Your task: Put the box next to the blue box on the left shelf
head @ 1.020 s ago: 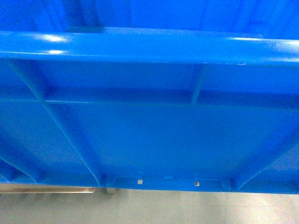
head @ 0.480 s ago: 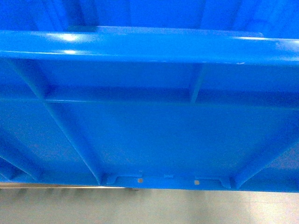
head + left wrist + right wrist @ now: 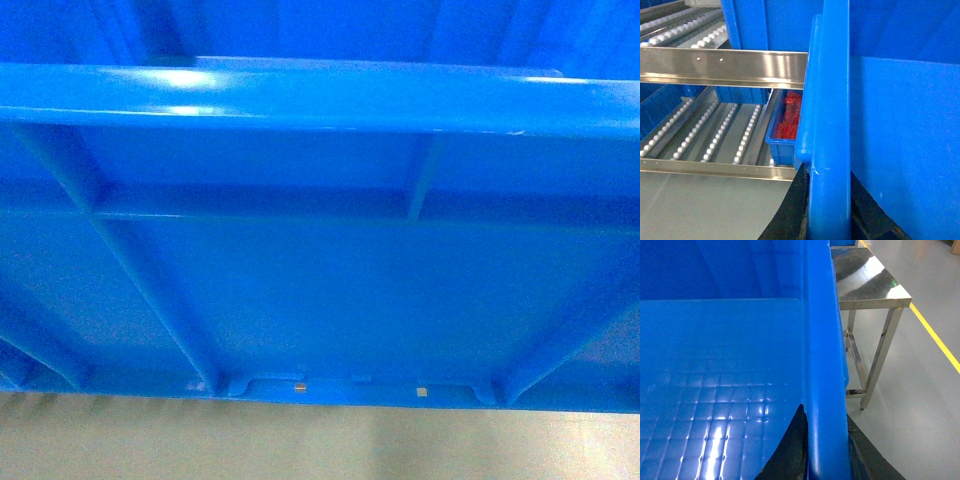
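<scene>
The big bright blue box fills the head view, its ribbed wall and thick rim close to the camera. In the left wrist view my left gripper is shut on the box's rim, one black finger on each side. My right gripper is shut the same way on the opposite rim, beside the box's gridded inner floor. The left shelf, grey rails with rows of white rollers, lies just left of the held box. A blue box stands on its upper level.
A small blue bin of red parts sits on the lower rollers close to the held rim. Steel cross rails front the shelf levels. To the right stand a steel table and a yellow floor line on grey floor.
In the head view the steel bar that showed under the box's lower left edge has slid out of sight; only pale floor shows below the box now. Both grips are unchanged.
</scene>
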